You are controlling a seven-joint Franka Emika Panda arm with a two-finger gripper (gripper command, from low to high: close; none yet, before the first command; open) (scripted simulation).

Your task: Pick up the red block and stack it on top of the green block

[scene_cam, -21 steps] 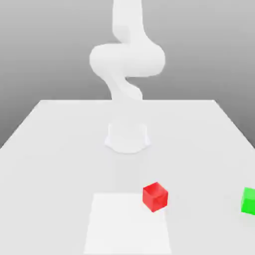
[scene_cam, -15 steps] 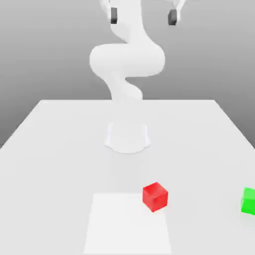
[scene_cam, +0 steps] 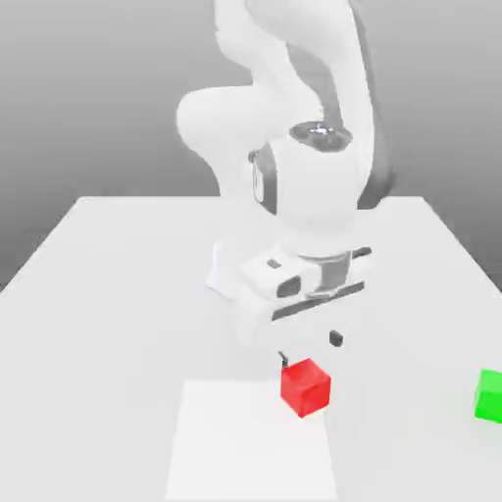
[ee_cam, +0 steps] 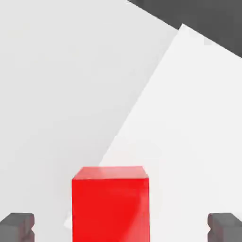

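Arm has dropped a lot since the earlier frames: it was up at the top of the exterior view with only the fingertips showing, now the whole hand sits low over the tabletop (scene_cam: 118, 255), gripper (scene_cam: 309, 348) just above the red block (scene_cam: 305, 386). Blocks haven't moved.

The gripper's fingers are spread apart, nothing between them yet. In the hand view you see two dark fingertips (ee_cam: 17, 227), one either side of the red block (ee_cam: 110, 203), with clear gaps on both sides.

What matters for you: the red block lies straight below the gripper, between the finger lines and roughly centred, maybe slightly nearer one finger. The cube has no long axis; in the hand view its faces look squared to the fingers. It sits on the far right corner of the paler square patch (scene_cam: 250, 441). My read: you only need a short straight descent, then close.

The green block (scene_cam: 489, 394) sits well apart at the exterior view's right edge, about as near the camera as the red. The carry would go right.
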